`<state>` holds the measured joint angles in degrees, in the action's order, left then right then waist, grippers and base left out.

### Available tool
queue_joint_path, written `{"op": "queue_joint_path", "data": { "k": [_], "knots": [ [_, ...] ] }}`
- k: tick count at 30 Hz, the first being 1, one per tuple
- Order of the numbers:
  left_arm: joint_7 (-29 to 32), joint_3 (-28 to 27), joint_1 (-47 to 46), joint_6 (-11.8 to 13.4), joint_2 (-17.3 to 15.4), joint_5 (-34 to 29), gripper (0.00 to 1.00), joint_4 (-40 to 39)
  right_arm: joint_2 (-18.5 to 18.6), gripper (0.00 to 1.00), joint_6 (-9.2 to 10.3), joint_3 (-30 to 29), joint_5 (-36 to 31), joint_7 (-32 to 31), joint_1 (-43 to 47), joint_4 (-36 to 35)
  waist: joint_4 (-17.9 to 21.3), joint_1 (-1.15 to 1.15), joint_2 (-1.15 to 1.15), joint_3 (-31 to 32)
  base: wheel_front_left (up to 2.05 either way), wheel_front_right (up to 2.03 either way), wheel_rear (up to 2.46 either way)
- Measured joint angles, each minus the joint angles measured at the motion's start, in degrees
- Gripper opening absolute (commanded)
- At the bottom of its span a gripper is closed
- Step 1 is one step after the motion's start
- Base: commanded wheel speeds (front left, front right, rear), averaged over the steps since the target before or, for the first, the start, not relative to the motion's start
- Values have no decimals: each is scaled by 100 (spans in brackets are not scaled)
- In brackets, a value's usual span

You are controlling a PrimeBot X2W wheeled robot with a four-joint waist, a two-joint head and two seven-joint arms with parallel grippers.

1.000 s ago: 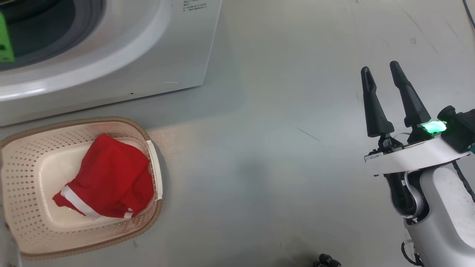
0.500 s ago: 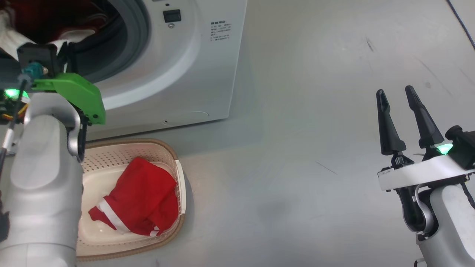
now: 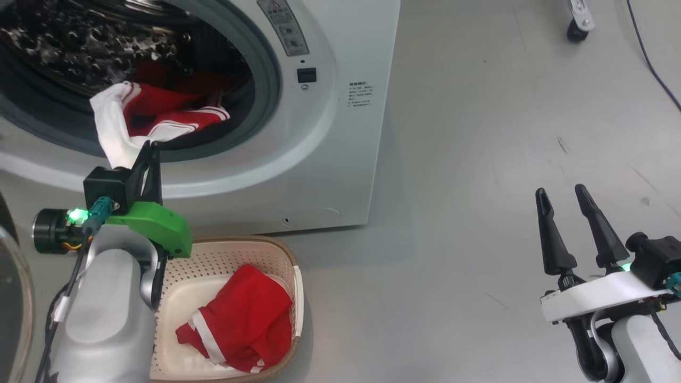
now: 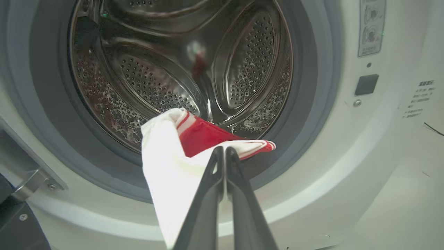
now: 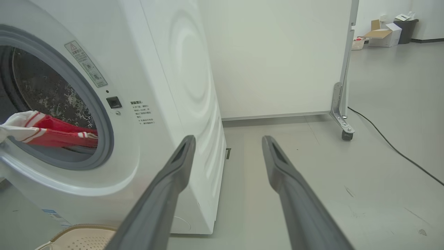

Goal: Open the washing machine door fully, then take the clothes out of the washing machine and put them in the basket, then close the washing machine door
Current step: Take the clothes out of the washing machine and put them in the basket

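Observation:
The white washing machine [image 3: 330,133] stands with its steel drum [image 4: 156,80] exposed. A red garment with white stripes and a white panel [image 4: 166,166] hangs from the drum over the grey seal. My left gripper [image 4: 222,150] is shut on its striped edge, just outside the opening; in the head view the left gripper [image 3: 151,148] sits below the white panel. The cream basket [image 3: 223,260] lies on the floor under the opening and holds another red garment [image 3: 239,314]. A curved edge of the door [image 3: 13,298] shows at far left. My right gripper [image 3: 558,191] hangs open, off to the right.
Grey floor spreads right of the machine. A white partition on a caster [image 5: 342,133] stands behind it, and a dark cable [image 5: 388,146] runs across the floor. Cardboard boxes and a bin [image 5: 385,33] sit far back. The basket rim [image 5: 79,230] lies well to the left of the right gripper.
The head camera has swung up, so the whole picture shifted and the drum came into view. My left arm has entered the view, shut on the garment. The right gripper stays open.

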<state>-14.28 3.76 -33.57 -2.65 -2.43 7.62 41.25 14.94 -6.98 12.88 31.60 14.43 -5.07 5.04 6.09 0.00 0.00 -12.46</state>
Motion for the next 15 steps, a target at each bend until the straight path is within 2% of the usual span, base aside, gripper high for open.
{"op": "queue_joint_path", "data": {
  "k": [8, 15],
  "knots": [
    [-1, 5, 465, -60, 2, 142, 0, -573, -87, 100, 0, 9, -55, 0, 329, -2, -277, 0, 0, 557, 0, 0, 0],
    [-12, 130, 656, -126, 27, 163, 0, -1918, -204, 100, 2, -32, -111, 0, 545, -146, -543, 0, 0, 847, 0, 0, 0]
  ]
}}
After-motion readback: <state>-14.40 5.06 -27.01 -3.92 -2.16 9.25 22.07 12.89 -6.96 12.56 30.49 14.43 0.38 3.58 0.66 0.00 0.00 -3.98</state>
